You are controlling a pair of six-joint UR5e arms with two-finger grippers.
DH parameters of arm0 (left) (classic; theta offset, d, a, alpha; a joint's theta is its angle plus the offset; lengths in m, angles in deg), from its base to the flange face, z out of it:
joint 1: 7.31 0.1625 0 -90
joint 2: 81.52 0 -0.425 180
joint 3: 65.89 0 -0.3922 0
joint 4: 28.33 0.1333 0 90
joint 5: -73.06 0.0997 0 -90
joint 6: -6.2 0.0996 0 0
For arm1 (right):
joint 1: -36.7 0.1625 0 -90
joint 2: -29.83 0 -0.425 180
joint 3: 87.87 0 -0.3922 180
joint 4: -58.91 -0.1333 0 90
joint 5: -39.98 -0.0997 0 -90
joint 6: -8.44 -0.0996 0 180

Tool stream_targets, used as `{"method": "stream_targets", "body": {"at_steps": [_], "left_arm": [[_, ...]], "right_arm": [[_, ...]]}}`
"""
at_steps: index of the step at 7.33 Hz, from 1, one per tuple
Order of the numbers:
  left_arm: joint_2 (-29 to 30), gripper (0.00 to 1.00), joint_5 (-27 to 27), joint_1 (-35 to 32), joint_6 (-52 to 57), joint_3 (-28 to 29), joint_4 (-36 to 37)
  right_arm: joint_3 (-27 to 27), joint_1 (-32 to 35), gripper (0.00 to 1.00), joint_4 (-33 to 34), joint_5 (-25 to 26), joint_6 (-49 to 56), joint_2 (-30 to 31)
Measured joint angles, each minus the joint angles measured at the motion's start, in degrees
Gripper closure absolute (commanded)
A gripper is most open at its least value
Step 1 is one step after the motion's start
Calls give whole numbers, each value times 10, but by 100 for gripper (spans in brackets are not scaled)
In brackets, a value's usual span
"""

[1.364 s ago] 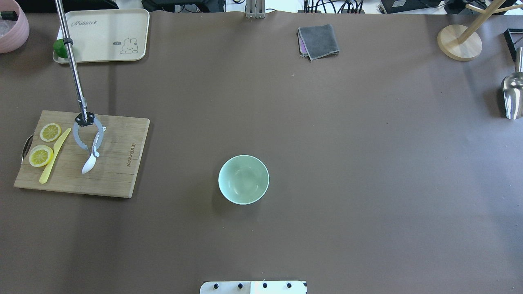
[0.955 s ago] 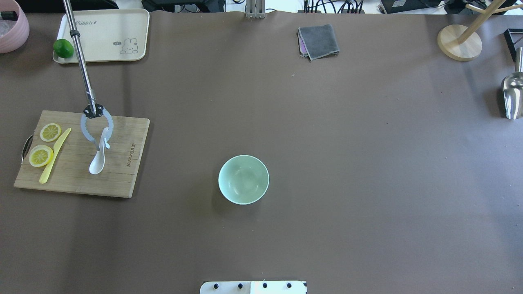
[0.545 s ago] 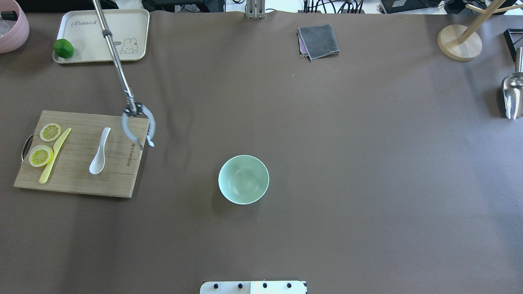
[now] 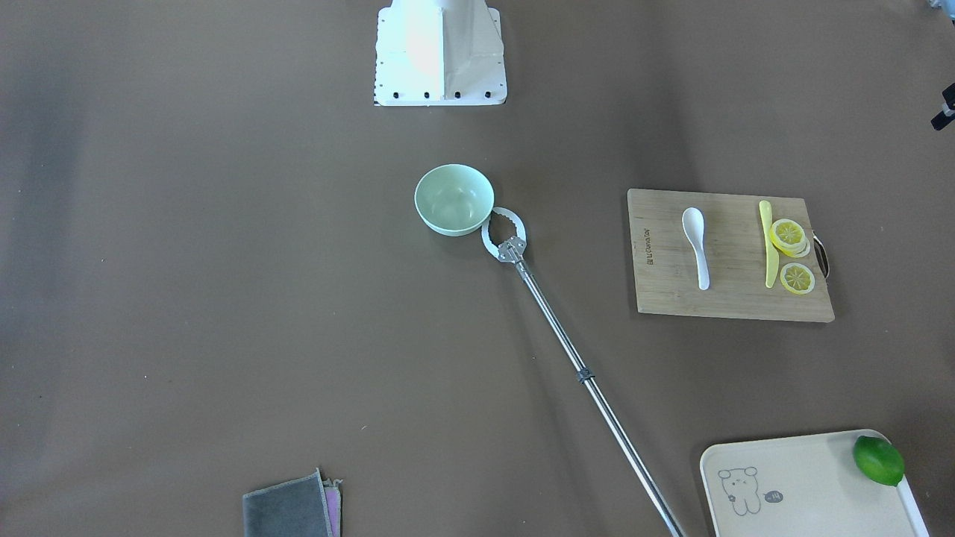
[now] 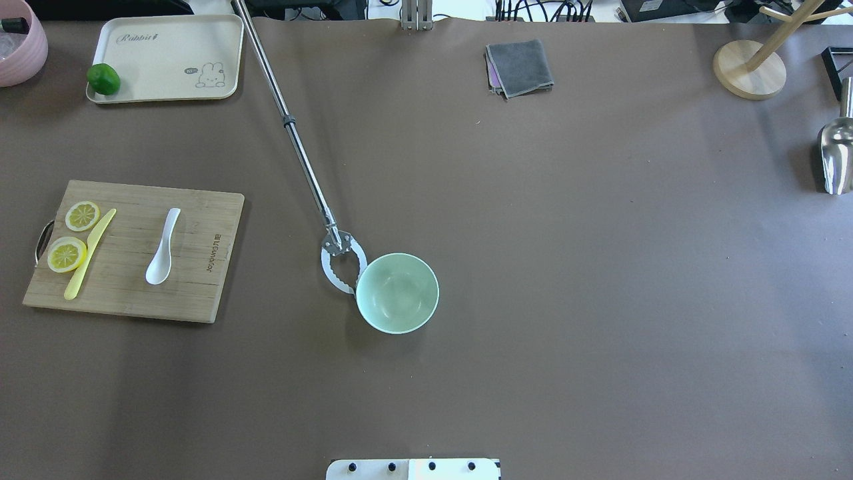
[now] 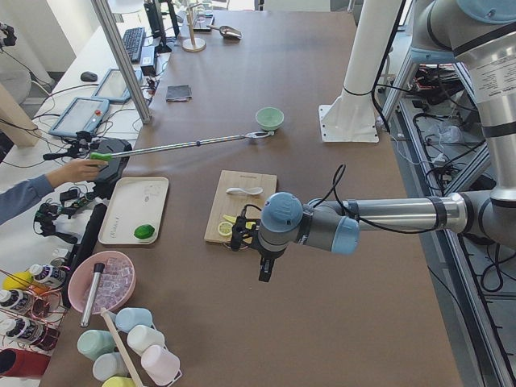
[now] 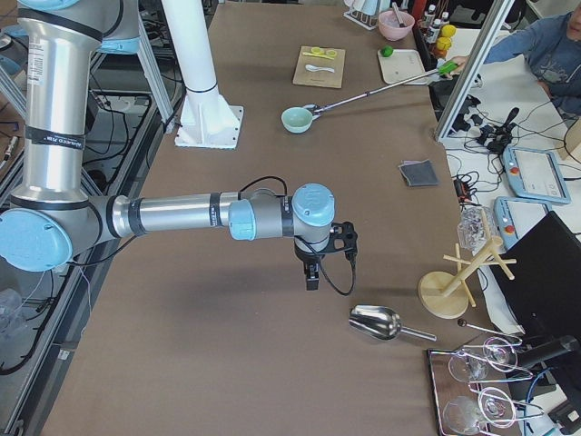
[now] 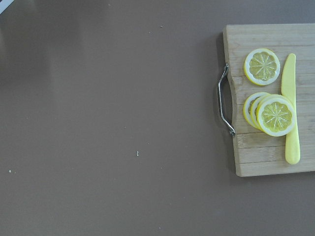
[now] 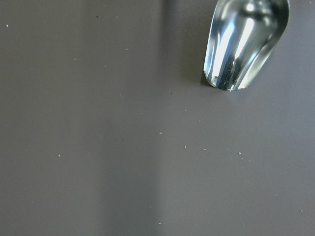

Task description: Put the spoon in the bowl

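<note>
Overhead exterior: spoon [image 5: 165, 243] lies flat on cutting board [image 5: 200, 293], left-middle of frame; bowl [image 5: 397, 293] at centre, well apart. Glossy and rigid, probably ceramic: light, slippery, chippable. Pinch across the short handle. Left gripper [image 6: 264, 272] and right gripper [image 7: 310, 280]: empty; open or closed unreadable from side views.

Lemon slices [image 5: 66, 254] and a yellow knife [image 5: 91, 252] lie on the wooden cutting board [image 5: 133, 300].
</note>
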Motion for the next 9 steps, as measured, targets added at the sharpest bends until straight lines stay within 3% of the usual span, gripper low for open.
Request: {"method": "stream_targets", "body": {"at_steps": [9], "left_arm": [[-5,2,-1,0,1,12,-31]], "right_arm": [[-43,0,0,-86,-13,-4,9]]}}
